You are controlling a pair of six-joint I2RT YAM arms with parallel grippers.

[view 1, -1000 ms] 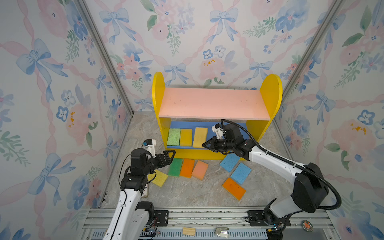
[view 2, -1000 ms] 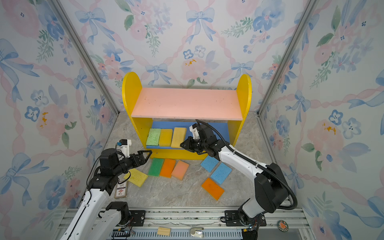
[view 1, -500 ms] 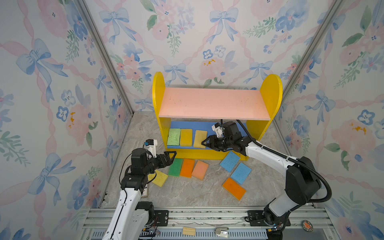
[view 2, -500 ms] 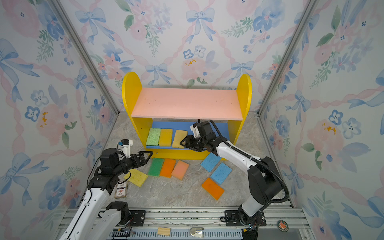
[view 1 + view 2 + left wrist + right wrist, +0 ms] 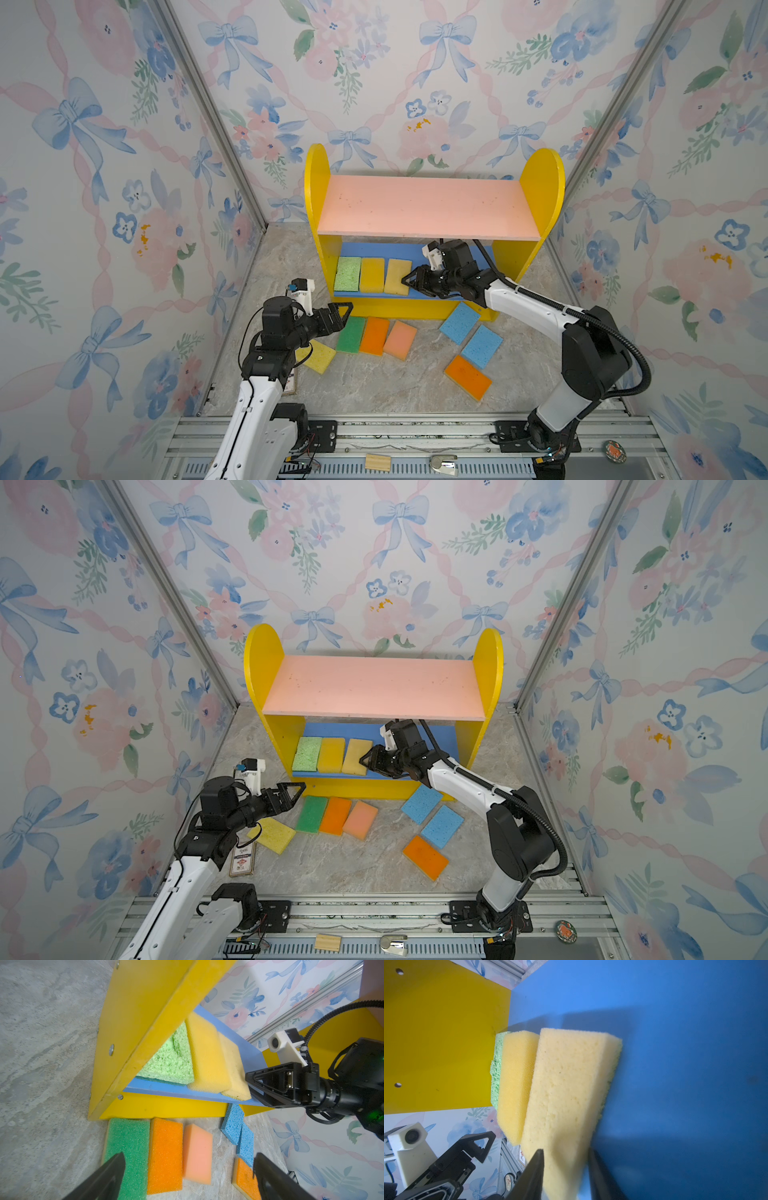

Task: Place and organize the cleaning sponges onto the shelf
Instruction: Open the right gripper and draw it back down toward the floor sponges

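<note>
1. Counting the shelf (image 5: 540, 187) first: three sponges lean one on the next in a row on its blue lower board (image 5: 374, 250). The pink upper board (image 5: 424, 205) is bare.
2. The right hand (image 5: 564, 1153) reaches into the lower tier, with a finger on either side of the near end of the pale yellow sponge (image 5: 566, 1088). I cannot tell whether it presses that sponge or has let it go.
3. Past the pale one, away from that hand, come the deeper yellow sponge (image 5: 515, 1088) and the light green sponge (image 5: 348, 273), which sits against the side panel.
4. The left hand (image 5: 347, 309) is spread wide and empty, hovering outside the shelf's front.
5. Just under its fingertips the dark green sponge (image 5: 128, 1153) lies flat on the counter (image 5: 374, 390).
6. The orange sponge (image 5: 165, 1155) and the peach sponge (image 5: 197, 1153) lie side by side beyond the green one. A flat yellow sponge (image 5: 318, 356) lies back under the left wrist.
7. Behind the right hand, under its arm, lie a blue sponge (image 5: 459, 323), another blue sponge (image 5: 482, 346) and a second orange sponge (image 5: 467, 377).
8. By my count three of ten are shelved and seven wait on the counter, so under a third is done.
9. The lower board has free room on the right hand's side, and the leaning row may want straightening.
</note>
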